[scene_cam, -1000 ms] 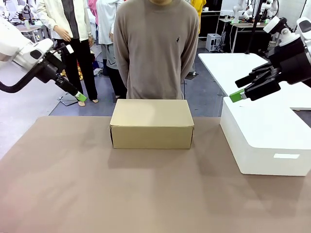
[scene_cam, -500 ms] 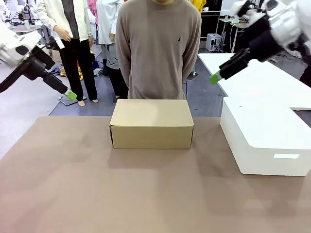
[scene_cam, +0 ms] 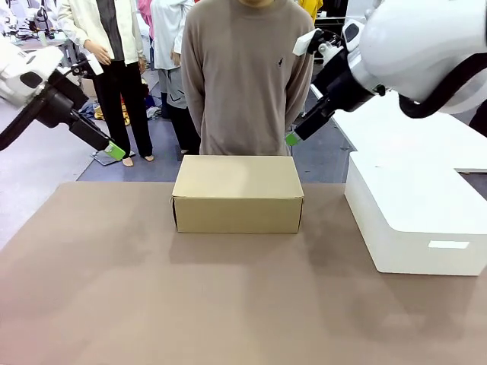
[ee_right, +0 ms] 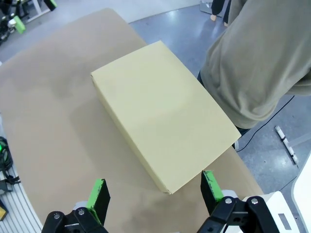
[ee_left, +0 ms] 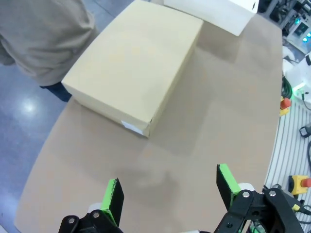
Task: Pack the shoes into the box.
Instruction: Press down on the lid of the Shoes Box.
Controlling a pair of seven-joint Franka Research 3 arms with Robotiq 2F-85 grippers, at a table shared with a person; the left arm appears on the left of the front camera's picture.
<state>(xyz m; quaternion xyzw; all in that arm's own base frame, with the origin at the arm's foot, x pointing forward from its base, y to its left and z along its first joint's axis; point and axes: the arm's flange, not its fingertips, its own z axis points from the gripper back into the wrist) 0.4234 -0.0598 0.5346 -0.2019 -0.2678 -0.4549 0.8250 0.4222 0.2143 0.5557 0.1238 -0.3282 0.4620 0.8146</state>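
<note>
- Brown matting covers the bench (scene_cam: pixel 137 304), and its near half is left bare, so that free working room is kept in front of the box.
- Set at the middle of the bench is the box (scene_cam: pixel 237 194), tan cardboard, with its lid down flat and its long side turned toward the robot; it is judged to be placed there so that both arms can reach it equally.
- The shoes are presumably shut inside the box, though this cannot be confirmed with the lid down.
- A larger white block (scene_cam: pixel 415 217) is seen to the right of the box, well apart from it and out of the way.
- The left gripper (ee_left: pixel 170 189) is held high over the bench's left side, angled down toward the box; its jaws are spread wide and nothing is held between them.
- The right gripper (ee_right: pixel 154 194) is held above the box's far right corner, and its jaws are likewise released and empty; the box is looked down upon from there.
- Both arms are judged to be raised clear so that the box is left unobstructed.
- At the far edge a person (scene_cam: pixel 245 76) in a grey-brown sweater stands just behind the box, arms kept back, apparently so as not to interfere.
</note>
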